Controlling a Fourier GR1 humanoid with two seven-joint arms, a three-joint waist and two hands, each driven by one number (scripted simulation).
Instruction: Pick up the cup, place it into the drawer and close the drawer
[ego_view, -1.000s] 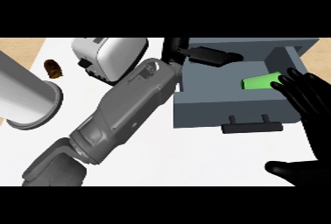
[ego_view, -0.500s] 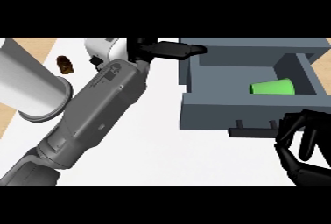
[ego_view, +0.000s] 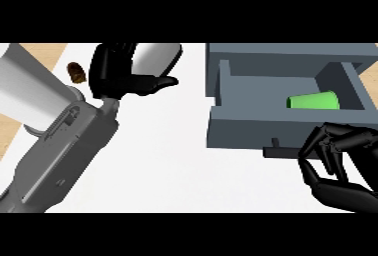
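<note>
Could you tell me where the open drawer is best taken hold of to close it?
By the small dark handle on the front panel of the drawer, coming from the near side. The panel faces the robot, the handle juts toward it, and the right hand is curled beside it.

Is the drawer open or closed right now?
Open. The drawer is pulled out, and the green cup shows inside it.
</note>
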